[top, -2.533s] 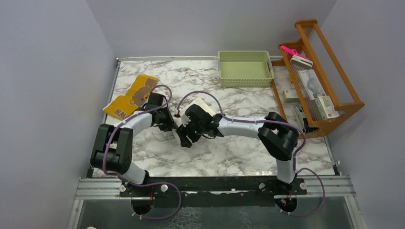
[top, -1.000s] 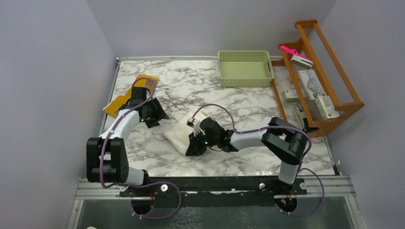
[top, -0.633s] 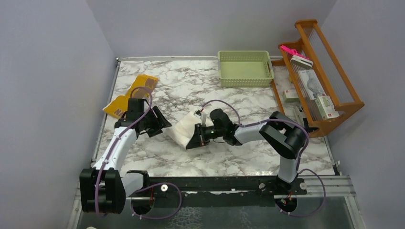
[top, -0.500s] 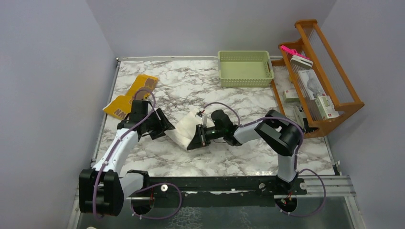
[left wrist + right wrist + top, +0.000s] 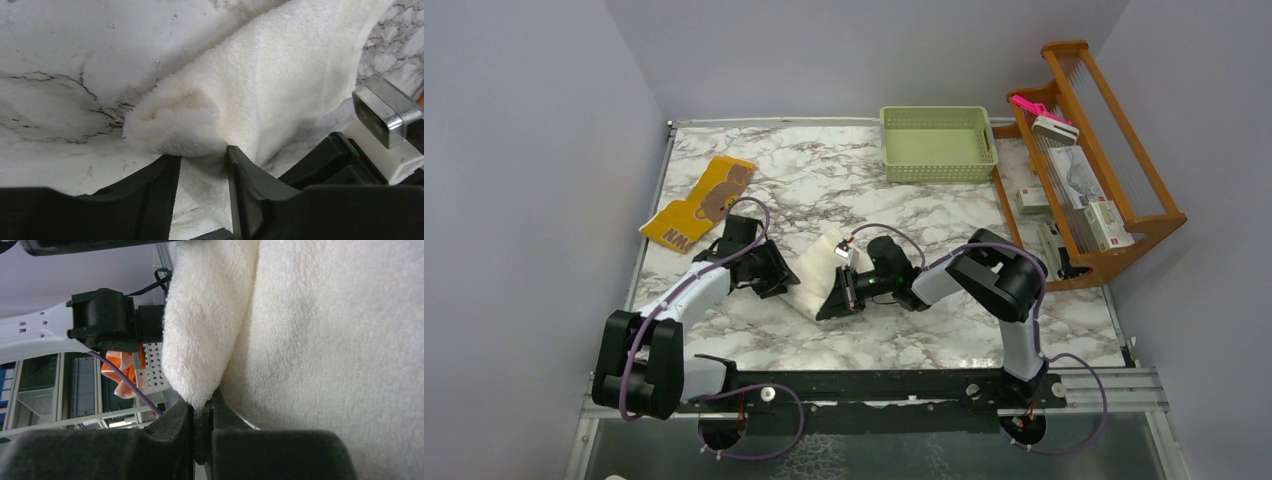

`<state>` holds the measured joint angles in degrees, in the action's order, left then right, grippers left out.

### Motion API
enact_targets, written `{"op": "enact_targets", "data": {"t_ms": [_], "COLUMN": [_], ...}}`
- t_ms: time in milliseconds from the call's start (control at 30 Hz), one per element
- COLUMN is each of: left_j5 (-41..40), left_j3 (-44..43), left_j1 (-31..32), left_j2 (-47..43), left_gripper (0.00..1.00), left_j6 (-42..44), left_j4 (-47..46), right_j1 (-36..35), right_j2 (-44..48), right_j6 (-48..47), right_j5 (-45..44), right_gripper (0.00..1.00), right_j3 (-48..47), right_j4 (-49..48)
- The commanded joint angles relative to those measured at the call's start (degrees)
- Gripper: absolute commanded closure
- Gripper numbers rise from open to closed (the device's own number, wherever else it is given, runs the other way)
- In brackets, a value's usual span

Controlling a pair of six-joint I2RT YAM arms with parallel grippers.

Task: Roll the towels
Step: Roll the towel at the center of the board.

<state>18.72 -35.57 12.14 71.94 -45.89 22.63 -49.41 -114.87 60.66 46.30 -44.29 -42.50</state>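
Note:
The cream-white towel (image 5: 816, 265) lies mid-table, partly rolled, with one end bunched into a thick fold (image 5: 175, 120). My left gripper (image 5: 782, 280) is at its left end. In the left wrist view the gripper (image 5: 200, 157) is closing on that bunched end, with cloth between the two fingers. My right gripper (image 5: 832, 300) holds the towel's near right edge. The right wrist view shows the gripper (image 5: 202, 402) shut on a folded lip of the towel (image 5: 340, 340). The mustard-yellow bear towel (image 5: 699, 203) lies flat at the back left, untouched.
A pale green basket (image 5: 938, 143) stands at the back of the marble table (image 5: 904, 330). A wooden rack (image 5: 1124, 200) holding boxes and a pink item fills the right side. Walls close in on the left and at the back.
My left arm swung from beside the yellow towel to the white towel's left end, and its jaws narrowed onto the cloth. My right gripper closed on the towel and shifted slightly.

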Motion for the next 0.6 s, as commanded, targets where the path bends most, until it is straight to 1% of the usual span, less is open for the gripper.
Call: {"op": "enact_targets", "data": {"t_ms": [0,67,100,133,167,233,267,300,333,367,433,567], "left_j5": [-2.72,-2.9,-2.98,-3.06,-3.07,-3.24,-3.37,-3.53,-3.78,-4.16,-5.14,-7.38], "left_j3": [1.47,0.77,0.12,-0.62,-1.32,-2.5,-3.17,-4.01,-4.86,-5.8,-7.29,-9.32], "left_j1": [0.51,0.6,0.65,0.73,0.77,0.93,1.07,1.17,1.21,1.36,1.47,1.57], "left_j2": [1.57,2.86,3.68,4.47,5.29,6.52,7.14,7.83,8.59,9.24,10.11,10.16], "left_gripper": [0.66,0.84,0.96,1.0,1.0,1.0,1.0,1.0,1.0,1.0,1.0,1.0], "left_j6": [-1.4,-0.79,-0.25,0.32,0.96,2.03,2.76,3.57,4.34,5.22,6.59,7.83], "left_j4": [-4.53,-5.18,-5.3,-5.32,-5.25,-5.13,-4.92,-4.25,-3.15,-2.05,0.0,3.12], "right_j1": [-0.05,-0.09,-0.08,-0.14,-0.16,-0.45,-0.63,-0.68,-0.91,-1.09,-1.6,-4.94], "right_j2": [-0.17,0.69,1.35,2.1,3.06,5.81,7.46,9.42,11.39,13.47,17.19,22.24], "right_j6": [-1.17,-4.51,-6.18,-8.6,-11.33,-18.02,-21.42,-25.04,-28.26,-31.06,-36.01,-43.31], "right_j5": [1.83,0.89,0.32,-0.31,-1.1,-4.1,-6.28,-9.28,-12.53,-16.23,-23.32,-35.51], "right_gripper": [0.99,0.99,0.99,0.99,0.98,0.71,0.6,0.51,0.44,0.38,0.34,0.33], "right_j3": [-0.66,-1.76,-2.31,-2.94,-3.96,-6.06,-7.35,-8.33,-9.21,-9.95,-11.11,-12.75], "right_j4": [-0.37,3.83,5.94,8.73,11.99,19.46,25.22,27.83,32.77,35.71,40.64,45.45]}}
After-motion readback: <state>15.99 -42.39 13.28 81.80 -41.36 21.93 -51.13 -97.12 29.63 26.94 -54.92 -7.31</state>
